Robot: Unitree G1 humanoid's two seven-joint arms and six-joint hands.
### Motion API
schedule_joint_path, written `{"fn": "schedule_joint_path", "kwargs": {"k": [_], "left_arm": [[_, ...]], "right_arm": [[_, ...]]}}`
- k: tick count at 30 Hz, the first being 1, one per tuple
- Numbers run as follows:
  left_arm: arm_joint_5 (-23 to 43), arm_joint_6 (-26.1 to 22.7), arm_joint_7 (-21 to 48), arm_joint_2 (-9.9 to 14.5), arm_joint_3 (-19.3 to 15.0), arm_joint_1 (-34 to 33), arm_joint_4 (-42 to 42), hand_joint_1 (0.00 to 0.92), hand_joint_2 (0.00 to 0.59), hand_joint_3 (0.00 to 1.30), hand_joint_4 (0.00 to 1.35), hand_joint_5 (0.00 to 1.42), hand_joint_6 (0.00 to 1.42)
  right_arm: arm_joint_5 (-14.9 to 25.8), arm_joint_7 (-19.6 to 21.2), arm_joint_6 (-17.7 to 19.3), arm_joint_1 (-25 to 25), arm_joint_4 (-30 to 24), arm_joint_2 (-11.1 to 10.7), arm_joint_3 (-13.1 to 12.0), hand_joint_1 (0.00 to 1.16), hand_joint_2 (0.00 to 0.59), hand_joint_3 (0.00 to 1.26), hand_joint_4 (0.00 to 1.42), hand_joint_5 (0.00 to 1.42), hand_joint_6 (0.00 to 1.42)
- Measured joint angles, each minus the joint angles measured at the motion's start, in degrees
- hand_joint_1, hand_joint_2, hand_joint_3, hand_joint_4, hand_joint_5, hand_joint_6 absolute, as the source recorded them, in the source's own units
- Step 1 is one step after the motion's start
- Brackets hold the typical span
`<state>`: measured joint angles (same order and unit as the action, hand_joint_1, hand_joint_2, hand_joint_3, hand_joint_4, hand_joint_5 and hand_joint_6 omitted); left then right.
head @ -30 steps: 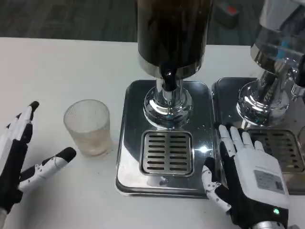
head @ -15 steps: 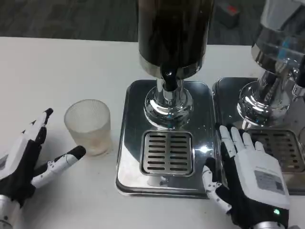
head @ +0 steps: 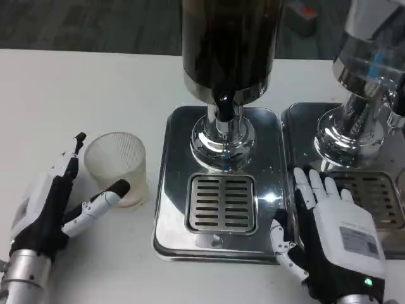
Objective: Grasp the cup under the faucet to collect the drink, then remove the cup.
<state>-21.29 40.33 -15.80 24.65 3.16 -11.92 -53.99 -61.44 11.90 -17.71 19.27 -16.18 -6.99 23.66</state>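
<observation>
Cup, frosted, empty, upright on counter; left hand spread at its 8 o'clock. Right hand flat, fingers spread, on drip tray edge.

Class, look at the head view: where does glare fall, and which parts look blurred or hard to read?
Head view: bright glare spots on the chrome drip tray beside the grille and on the dispenser base; the dark tank reads nearly black, contents unclear; the ribbed cup and left hand are fairly sharp; the background floor is soft.

White table w/ cup, two dispensers.
</observation>
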Motion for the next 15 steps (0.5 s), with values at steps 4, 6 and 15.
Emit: {"fn": "schedule_joint_path", "kwargs": {"k": [4,6,15], "left_arm": [[-0.45,0.47,-1.95,-0.33,0.53,-0.91,-1.89,0.161,0.024,0.00,0.00,0.02,0.00],[-1.68,0.46,-3.12,-0.33,1.29,-1.97,-3.13,0.174,0.023,0.00,0.00,0.03,0.00],[-3.02,0.48,-4.45,-0.12,3.93,-4.68,-6.07,0.257,0.044,0.00,0.00,0.12,0.08]], "right_arm": [[0.00,0.00,-0.52,0.26,-0.13,0.14,-0.02,0.21,0.557,0.05,0.00,0.00,0.00],[0.00,0.00,-0.76,0.42,-0.19,0.17,-0.01,0.21,0.558,0.05,0.00,0.00,0.00],[0.00,-0.02,-0.98,0.83,-0.38,0.28,0.05,0.21,0.554,0.05,0.00,0.00,0.00]]}}
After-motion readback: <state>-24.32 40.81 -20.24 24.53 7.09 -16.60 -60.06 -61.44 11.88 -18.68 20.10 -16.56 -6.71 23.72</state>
